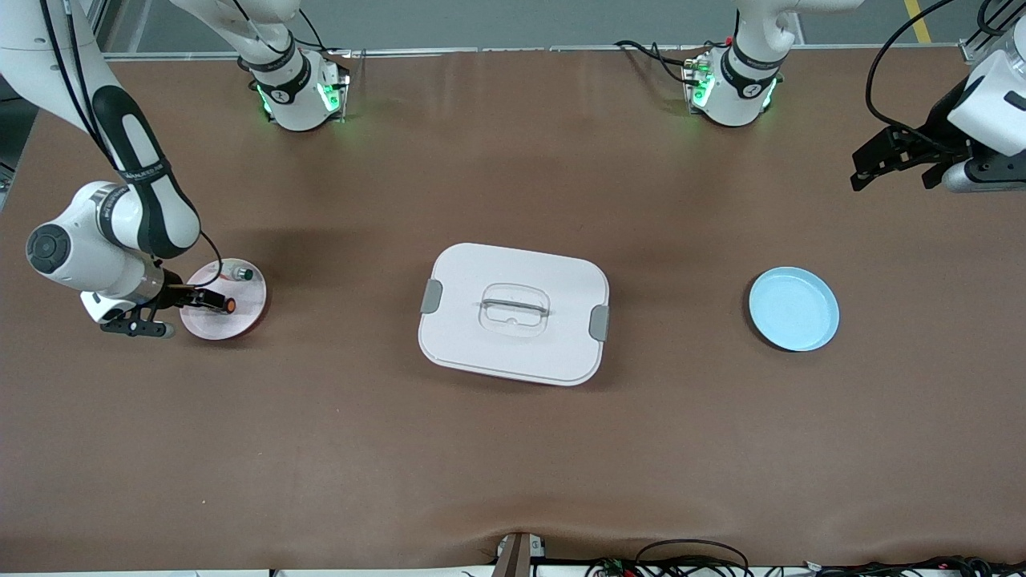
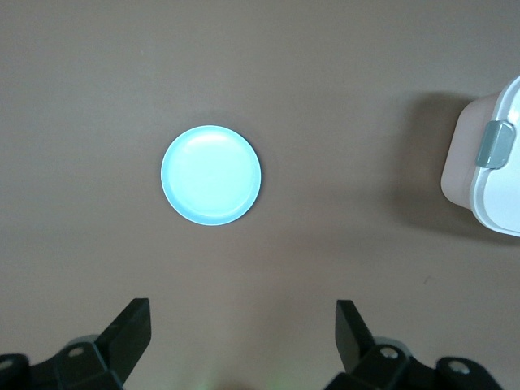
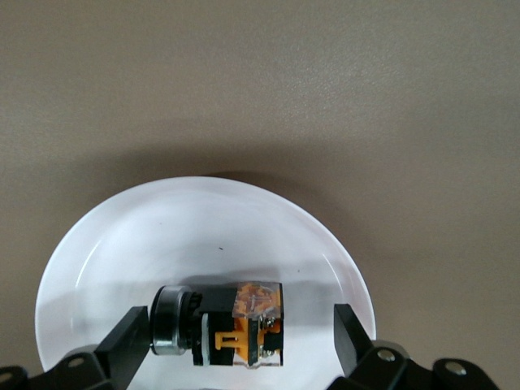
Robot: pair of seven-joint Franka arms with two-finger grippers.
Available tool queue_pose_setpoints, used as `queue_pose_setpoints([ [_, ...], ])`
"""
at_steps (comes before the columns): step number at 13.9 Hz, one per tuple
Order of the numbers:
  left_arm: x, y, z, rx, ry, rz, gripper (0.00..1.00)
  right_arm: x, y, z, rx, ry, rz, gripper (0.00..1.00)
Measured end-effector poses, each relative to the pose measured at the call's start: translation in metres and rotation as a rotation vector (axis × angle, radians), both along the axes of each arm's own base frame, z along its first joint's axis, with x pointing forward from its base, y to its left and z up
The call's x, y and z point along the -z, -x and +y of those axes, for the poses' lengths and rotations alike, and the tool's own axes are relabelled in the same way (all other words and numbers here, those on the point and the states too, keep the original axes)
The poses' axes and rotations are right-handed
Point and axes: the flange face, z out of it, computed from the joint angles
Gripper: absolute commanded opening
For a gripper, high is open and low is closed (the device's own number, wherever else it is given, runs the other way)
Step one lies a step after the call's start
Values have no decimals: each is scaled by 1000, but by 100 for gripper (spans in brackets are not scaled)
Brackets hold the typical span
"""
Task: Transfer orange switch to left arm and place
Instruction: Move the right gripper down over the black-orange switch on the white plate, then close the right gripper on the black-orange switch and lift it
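Right wrist view: spread right claw (image 3: 240,341) astride orange switch (image 3: 219,325) on plate (image 3: 122,236).

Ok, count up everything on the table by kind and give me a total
Plates: 2, the pink plate and the blue plate
Switches: 2, the orange switch and the green-capped switch, both on the pink plate
Boxes: 1, the white box
Total: 5
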Motion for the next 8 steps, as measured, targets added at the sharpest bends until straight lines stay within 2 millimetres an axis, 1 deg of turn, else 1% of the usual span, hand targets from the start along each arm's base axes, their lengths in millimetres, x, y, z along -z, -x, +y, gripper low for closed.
queue_pose_setpoints([
  [5,0,0,0,0,0,0,100,3,2,1,18,-14,3,100],
  [8,0,0,0,0,0,1,100,4,2,6,23,-26,4,100],
])
